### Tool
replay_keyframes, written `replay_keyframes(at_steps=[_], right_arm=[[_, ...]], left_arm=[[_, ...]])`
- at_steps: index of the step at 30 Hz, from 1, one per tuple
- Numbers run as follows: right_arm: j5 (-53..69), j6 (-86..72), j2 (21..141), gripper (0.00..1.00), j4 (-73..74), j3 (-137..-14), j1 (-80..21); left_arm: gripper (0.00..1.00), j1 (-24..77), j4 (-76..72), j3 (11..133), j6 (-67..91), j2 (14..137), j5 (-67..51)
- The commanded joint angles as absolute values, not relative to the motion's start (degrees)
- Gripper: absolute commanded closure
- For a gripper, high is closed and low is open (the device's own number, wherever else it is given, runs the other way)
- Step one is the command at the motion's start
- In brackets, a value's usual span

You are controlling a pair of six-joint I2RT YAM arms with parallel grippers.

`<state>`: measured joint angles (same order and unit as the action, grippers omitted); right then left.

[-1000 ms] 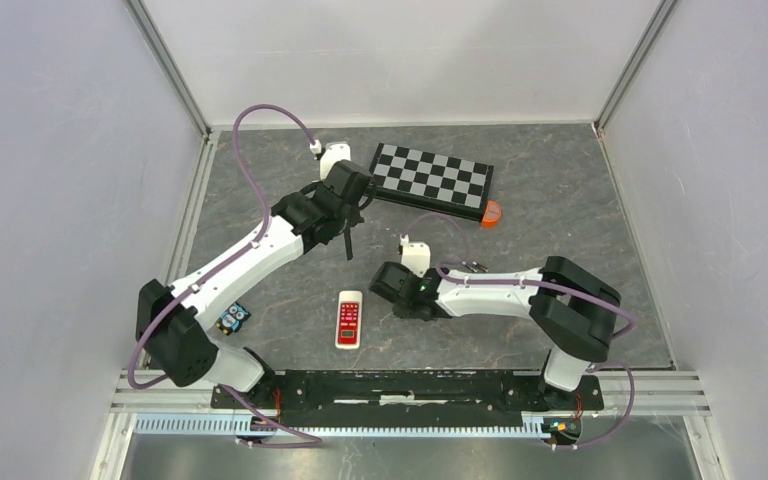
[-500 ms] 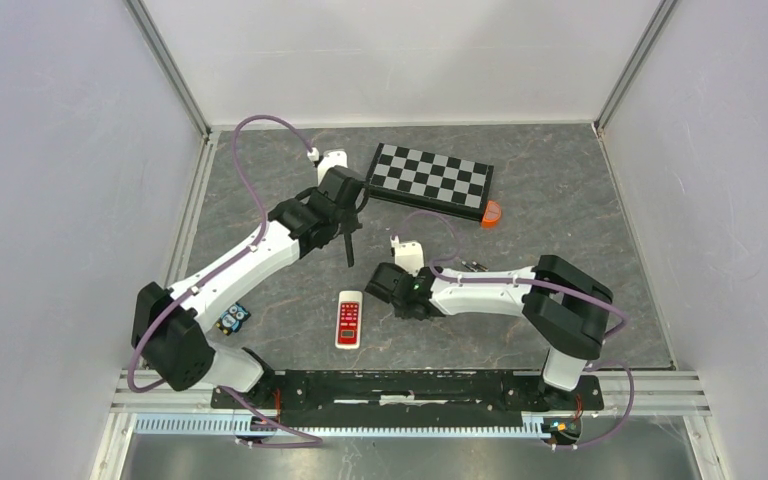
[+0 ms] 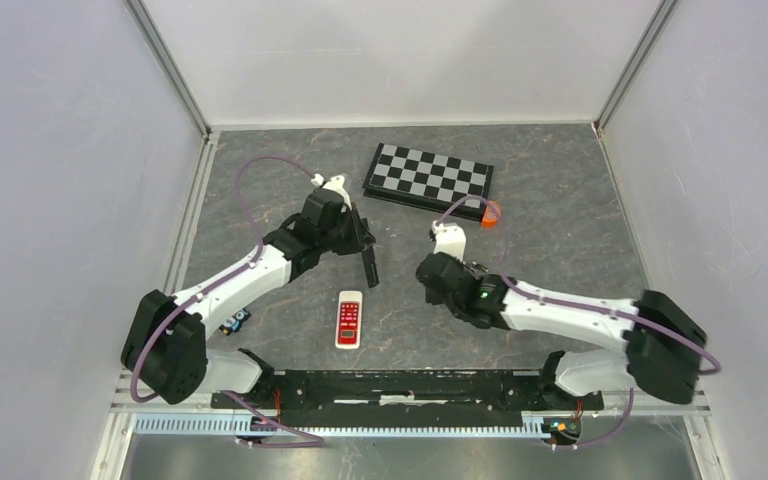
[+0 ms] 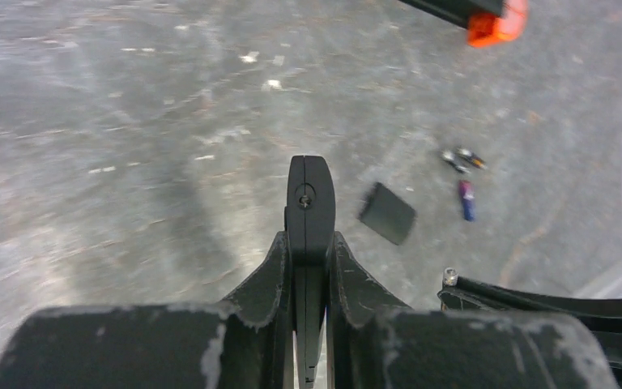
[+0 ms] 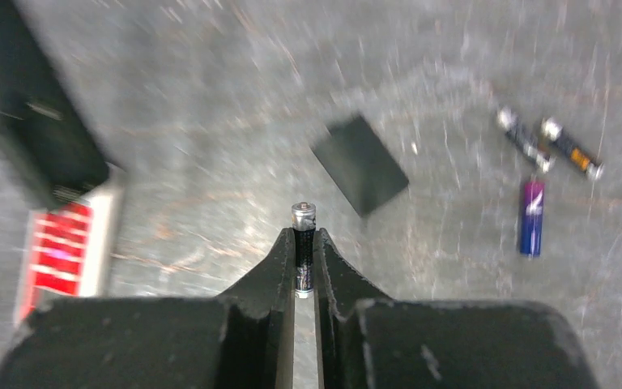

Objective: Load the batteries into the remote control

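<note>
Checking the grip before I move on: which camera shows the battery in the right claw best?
Right wrist: the battery sits pinched in the right claw, silvery tip showing. Top external shows the arm, no battery visible; left wrist shows only loose batteries.

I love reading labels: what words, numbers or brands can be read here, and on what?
Nothing readable.
On the red-and-white remote: button markings too small.
On the loose batteries: print blurred.
On the held battery: print blurred.
On the black remote: no marking visible.
</note>
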<state>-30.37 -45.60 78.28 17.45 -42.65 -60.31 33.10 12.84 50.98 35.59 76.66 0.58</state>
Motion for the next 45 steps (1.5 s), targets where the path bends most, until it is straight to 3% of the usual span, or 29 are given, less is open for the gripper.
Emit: replay_keyframes(at_steps=[1,12,45], right_arm=[[-32.2,-37.1,67.6,0.9,3.9,-42.1,-59.4],[-27.1,-28.3,55.1,0.89,-7.7,-41.6,-59.3],[-19.2,-27.2,49.9,0.9,-6.5,-36.3,-59.3]], left_arm=[[0.98,33.1,-4.4,49.6,39.7,77.3,-14.2],[0.98,31.6,-28.2,49.0,57.0,80.6,-31.8],[0.98,31.6,-42.4,47.3,70.8,79.7,-35.0]])
